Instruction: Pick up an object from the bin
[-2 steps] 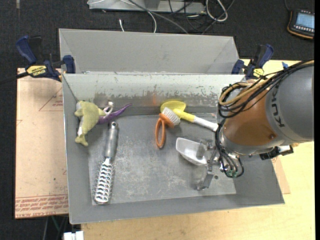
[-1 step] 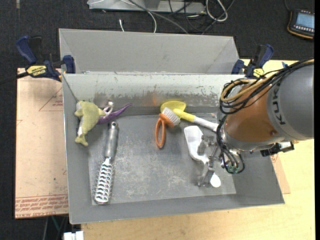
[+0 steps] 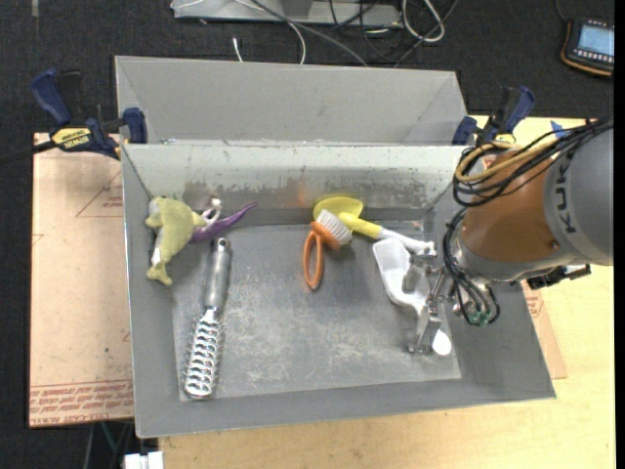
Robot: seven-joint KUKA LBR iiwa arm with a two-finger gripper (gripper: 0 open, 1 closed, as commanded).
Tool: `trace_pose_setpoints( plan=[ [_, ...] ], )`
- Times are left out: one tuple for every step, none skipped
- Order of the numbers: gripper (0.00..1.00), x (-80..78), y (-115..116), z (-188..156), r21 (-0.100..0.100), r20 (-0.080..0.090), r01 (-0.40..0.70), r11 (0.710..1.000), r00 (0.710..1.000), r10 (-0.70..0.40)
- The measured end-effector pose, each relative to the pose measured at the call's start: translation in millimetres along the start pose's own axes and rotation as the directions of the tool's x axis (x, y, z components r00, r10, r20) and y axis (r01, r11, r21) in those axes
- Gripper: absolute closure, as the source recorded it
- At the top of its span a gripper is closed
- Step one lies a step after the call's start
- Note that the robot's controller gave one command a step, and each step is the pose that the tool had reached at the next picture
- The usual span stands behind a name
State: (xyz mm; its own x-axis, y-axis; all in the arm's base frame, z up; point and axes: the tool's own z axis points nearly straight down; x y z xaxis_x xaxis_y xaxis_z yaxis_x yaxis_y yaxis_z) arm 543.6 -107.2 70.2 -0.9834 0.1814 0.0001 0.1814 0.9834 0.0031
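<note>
White plastic scoop [image 3: 391, 265] lies right of centre in the grey bin [image 3: 312, 355], gripper [image 3: 424, 336] just lower right of it, opening can't tell, nothing visibly held; should centre on scoop's rim before closing, clear of the wall.

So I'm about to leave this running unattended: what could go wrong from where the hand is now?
1. The hand is low in the corner by the bin's right wall, so a small sideways move may scrape the metal.
2. The white plastic piece lies right beside it. A lift could snag or drag that piece, perhaps pushing it into the yellow brush.
</note>
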Motion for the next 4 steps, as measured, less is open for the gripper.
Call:
trace_pose_setpoints(
  plan=[
    [0.00, -6.3, -16, 0, -0.003, 0.006, 0.009, 1.000, 1.000, -0.009],
    [1.00, -2.1, -1, 0, -0.003, 0.003, 0.005, 1.000, 1.000, -0.005],
    [1.00, -2.1, -1, 0, -0.003, 0.003, 0.005, 1.000, 1.000, -0.005],
    [1.00, 0.3, -1, -13, -0.004, -0.004, 0.006, 1.000, 1.000, -0.006]
  ],
)
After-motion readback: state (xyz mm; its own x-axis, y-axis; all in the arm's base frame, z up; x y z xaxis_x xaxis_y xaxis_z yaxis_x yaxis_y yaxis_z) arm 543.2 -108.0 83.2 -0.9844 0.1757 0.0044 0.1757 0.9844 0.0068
